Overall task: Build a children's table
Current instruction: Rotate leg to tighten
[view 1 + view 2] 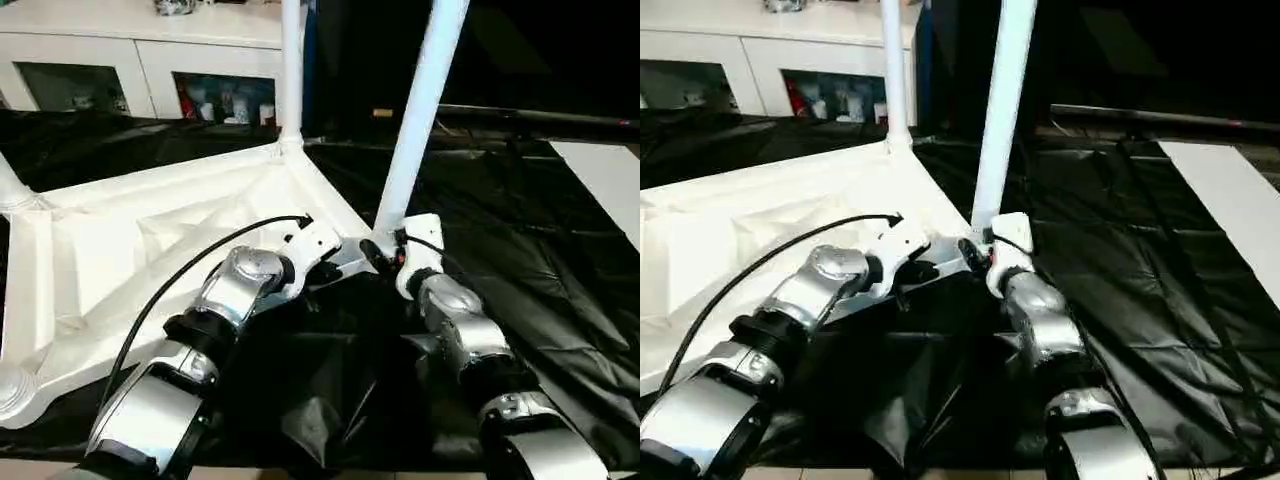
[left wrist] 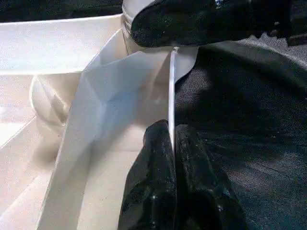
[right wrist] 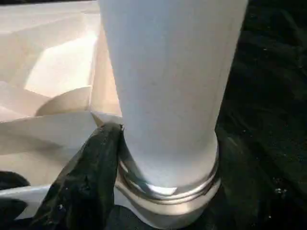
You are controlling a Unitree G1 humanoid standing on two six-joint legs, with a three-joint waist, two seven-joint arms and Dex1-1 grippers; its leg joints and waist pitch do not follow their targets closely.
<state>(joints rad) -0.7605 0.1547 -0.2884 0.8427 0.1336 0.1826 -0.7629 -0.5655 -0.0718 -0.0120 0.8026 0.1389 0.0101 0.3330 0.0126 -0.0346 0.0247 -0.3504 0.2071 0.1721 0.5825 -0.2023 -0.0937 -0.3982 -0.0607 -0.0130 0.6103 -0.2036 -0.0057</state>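
Observation:
The white table top (image 1: 120, 240) lies upside down on a black sheet, ribbed underside up. One leg (image 1: 290, 70) stands upright in the far corner socket, and another leg stub (image 1: 8, 185) rises at the left edge. A third leg (image 1: 420, 110) leans in the near right corner socket (image 3: 168, 201). My left gripper (image 2: 172, 132) is shut on the top's thin rim wall (image 2: 171, 86) just beside that socket. At the base of the leaning leg is my right gripper (image 1: 380, 248), closed around it. One of its fingers (image 3: 91, 163) presses against the leg's foot; the other is on the right side of the leg.
A white glass-door cabinet (image 1: 100, 60) runs along the back. The black sheet (image 1: 520, 230) covers the floor to the right, with a white panel (image 1: 610, 180) at its far right and a dark bar (image 1: 520, 115) behind. An empty corner socket (image 1: 15, 390) sits near left.

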